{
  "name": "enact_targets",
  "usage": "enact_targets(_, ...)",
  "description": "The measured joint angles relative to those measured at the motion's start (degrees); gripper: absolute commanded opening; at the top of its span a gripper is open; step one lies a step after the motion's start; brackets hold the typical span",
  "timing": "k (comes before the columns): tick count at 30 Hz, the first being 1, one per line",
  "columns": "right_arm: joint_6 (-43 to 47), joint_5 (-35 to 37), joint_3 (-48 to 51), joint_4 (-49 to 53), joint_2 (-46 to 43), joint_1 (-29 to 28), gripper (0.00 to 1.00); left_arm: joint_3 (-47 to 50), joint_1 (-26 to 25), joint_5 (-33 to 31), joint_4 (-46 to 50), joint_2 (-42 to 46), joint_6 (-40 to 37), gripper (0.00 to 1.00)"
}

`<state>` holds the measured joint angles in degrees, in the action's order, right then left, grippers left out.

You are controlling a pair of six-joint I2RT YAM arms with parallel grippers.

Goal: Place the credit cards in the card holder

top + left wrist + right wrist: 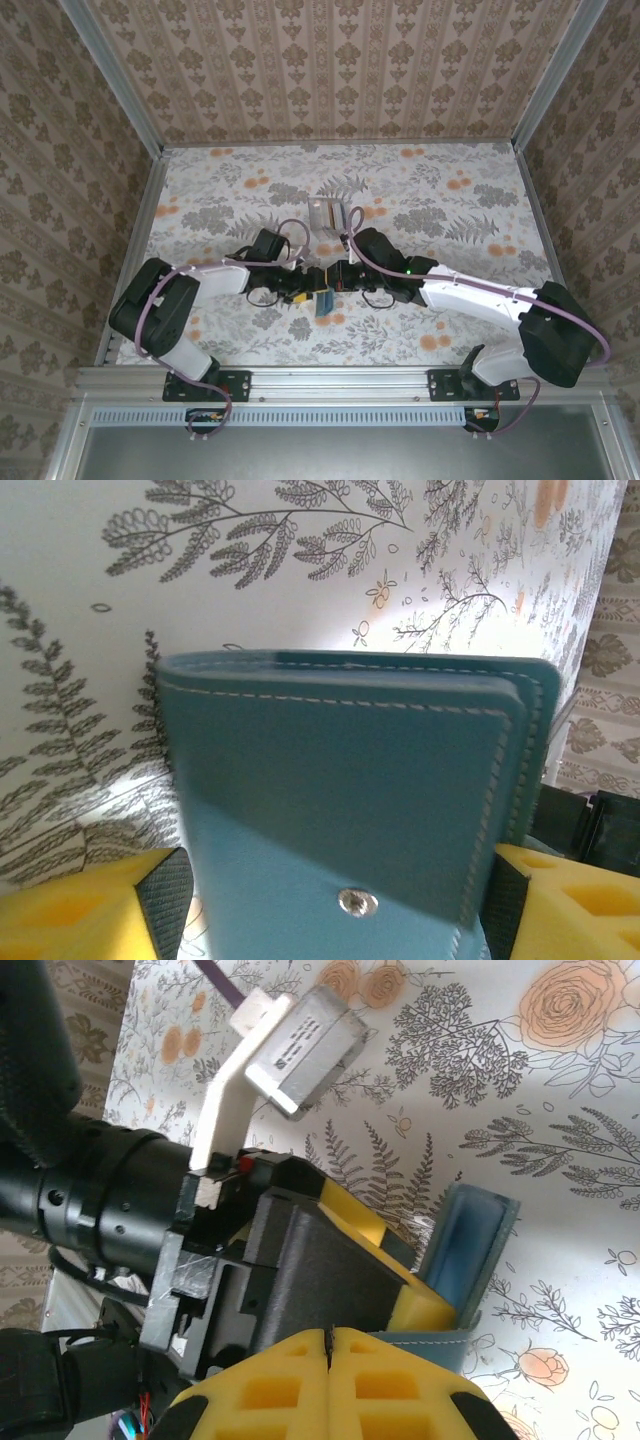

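Left wrist view has the left pincer [340,925] clamped on the teal card holder [340,800], near the counter's [470,210] middle. The right pincer [328,1360] has its pads pressed together just beside the holder's edge. Farther off, the pale credit cards [328,214] lie toward the far edge.

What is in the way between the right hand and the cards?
Nothing visible. The credit cards lie in the open beyond both hands. The right hand is shut, next to the card holder gripped by the left hand.
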<state>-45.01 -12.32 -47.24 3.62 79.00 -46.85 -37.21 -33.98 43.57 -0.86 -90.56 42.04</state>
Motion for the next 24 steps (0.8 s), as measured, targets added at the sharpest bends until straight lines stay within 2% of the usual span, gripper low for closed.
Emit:
enact_targets(4, 0.0, -0.2, 0.0, -0.2, 0.0, 0.1, 0.0, 0.0, 0.2, 1.2, -2.3, -0.9, 0.4, 0.67)
enact_targets(9, 0.0, -0.2, 0.0, -0.2, -0.4, 0.6, 0.0, 0.1, 1.4, 1.9, -3.6, -0.9, 0.8, 0.63)
enact_targets(14, 0.0, 1.2, 0.1, 1.3, -1.7, 1.3, 0.0, 1.1, 3.1, 1.9, -4.0, -0.9, 1.0, 0.48)
enact_targets(21, 0.5, 4.8, 1.8, 5.0, -2.8, 4.1, 0.0, 2.7, 3.8, 1.8, -4.3, -0.9, 1.2, 0.41)
enact_targets(22, 0.7, 5.5, 2.4, 5.7, -2.8, 4.6, 0.01, 2.7, 3.8, 1.8, -4.4, -0.9, 1.2, 0.4)
enact_targets(24, 1.3, 6.7, 3.5, 7.0, -2.8, 5.2, 0.15, 2.7, 3.8, 1.8, -4.6, -0.9, 1.2, 0.38)
